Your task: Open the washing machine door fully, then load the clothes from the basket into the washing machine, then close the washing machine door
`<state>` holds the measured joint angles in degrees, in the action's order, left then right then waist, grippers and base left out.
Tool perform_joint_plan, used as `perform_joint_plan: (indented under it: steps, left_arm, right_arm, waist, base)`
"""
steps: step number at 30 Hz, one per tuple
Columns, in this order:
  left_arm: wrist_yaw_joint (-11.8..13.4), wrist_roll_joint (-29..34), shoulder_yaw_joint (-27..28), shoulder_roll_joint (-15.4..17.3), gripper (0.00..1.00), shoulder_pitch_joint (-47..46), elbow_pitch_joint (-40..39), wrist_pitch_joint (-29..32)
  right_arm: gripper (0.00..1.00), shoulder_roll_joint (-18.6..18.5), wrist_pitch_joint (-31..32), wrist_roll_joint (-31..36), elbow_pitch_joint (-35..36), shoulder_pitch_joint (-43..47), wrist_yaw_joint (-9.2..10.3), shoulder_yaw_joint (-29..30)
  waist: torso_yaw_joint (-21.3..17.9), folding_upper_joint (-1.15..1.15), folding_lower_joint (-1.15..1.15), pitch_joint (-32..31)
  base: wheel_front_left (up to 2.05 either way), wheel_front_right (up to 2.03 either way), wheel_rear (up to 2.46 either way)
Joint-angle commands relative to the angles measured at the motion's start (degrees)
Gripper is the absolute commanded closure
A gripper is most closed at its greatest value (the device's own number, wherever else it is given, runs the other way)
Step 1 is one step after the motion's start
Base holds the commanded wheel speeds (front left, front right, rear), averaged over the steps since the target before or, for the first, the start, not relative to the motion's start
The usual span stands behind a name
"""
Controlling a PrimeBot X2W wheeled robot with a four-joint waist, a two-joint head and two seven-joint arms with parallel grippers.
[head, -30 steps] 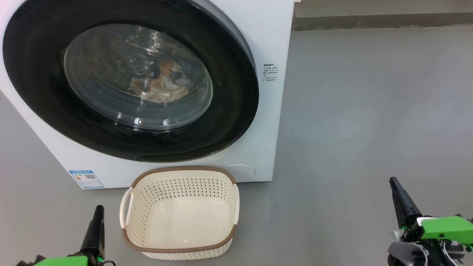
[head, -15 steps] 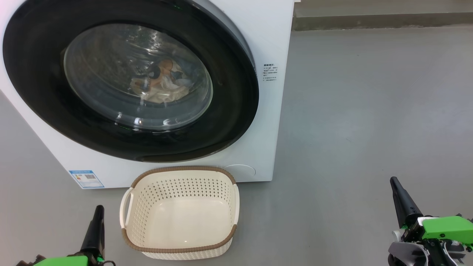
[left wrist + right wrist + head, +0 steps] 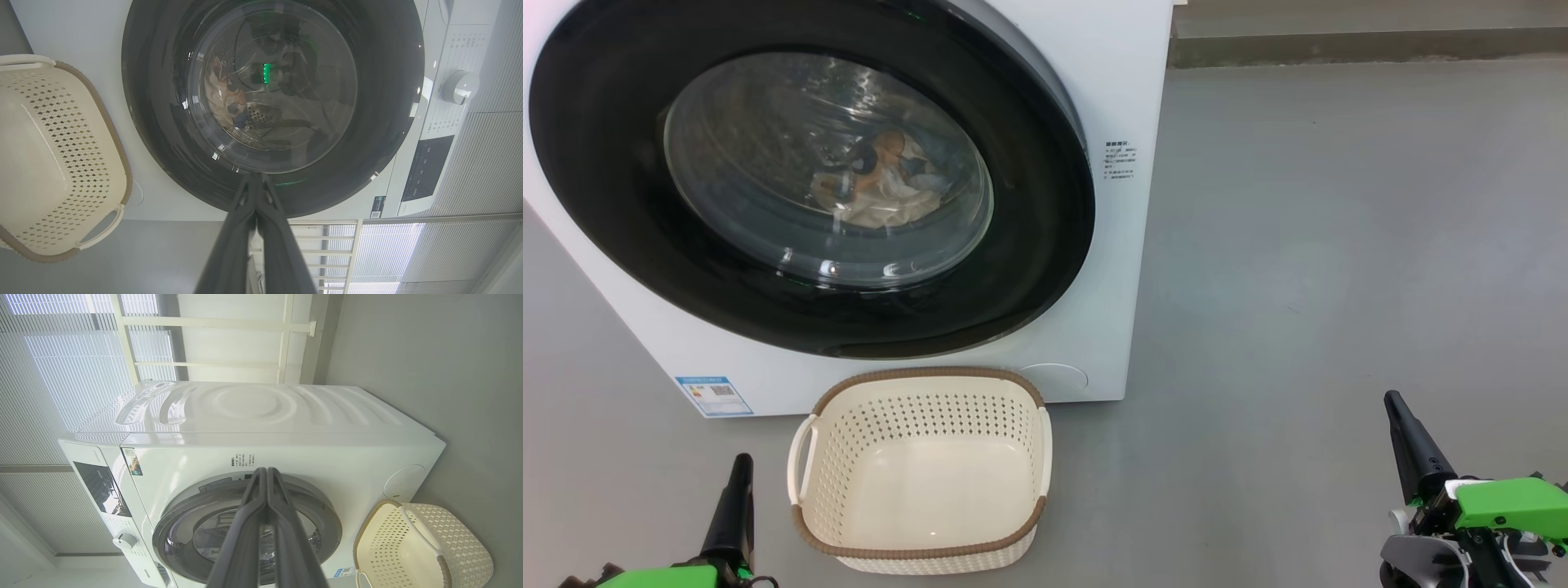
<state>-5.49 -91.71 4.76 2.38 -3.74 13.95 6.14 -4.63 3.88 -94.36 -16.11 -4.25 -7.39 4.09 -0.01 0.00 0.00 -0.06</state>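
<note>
The white washing machine (image 3: 1123, 245) fills the head view's upper left, and its black-rimmed washing machine door (image 3: 1029, 269) lies flat against the front. Behind the glass bowl, the clothes (image 3: 882, 184) lie in the drum, blue with orange-brown print and a cream piece. On the floor just in front stands the cream basket (image 3: 923, 478), with nothing inside it. My left gripper (image 3: 740, 464) is shut, low at the basket's left. My right gripper (image 3: 1393, 402) is shut, far right over bare floor. Each wrist view looks at the washing machine door (image 3: 163, 143) (image 3: 327, 522) past joined fingers (image 3: 237, 228) (image 3: 245, 522).
Grey floor (image 3: 1339, 245) spreads to the right of the machine, ending at a low ledge (image 3: 1364, 45) at the back. The machine's dial (image 3: 459, 86) and control panel (image 3: 425, 169) sit above the door. A white railing (image 3: 212, 322) and blinds stand behind the machine.
</note>
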Motion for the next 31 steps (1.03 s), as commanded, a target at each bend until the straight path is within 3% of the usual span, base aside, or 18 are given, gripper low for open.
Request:
perform_joint_plan:
  steps: [1,31]
  left_arm:
    - [0.0,-0.4,1.9,0.5,1.0,-2.6,-1.8,0.4]
    - [0.0,-0.4,1.9,0.5,1.0,-2.6,-1.8,0.4]
  right_arm:
    - [1.0,-1.0,-0.3,-1.0,1.7,-2.5,-0.1,-1.2]
    - [1.0,-1.3,-0.6,-1.3,1.8,-2.4,-0.1,-1.6]
  waist:
    - [0.0,0.0,0.0,0.0]
    - [0.0,0.0,0.0,0.0]
  base:
    - [0.0,0.0,0.0]
    - [0.0,0.0,0.0]
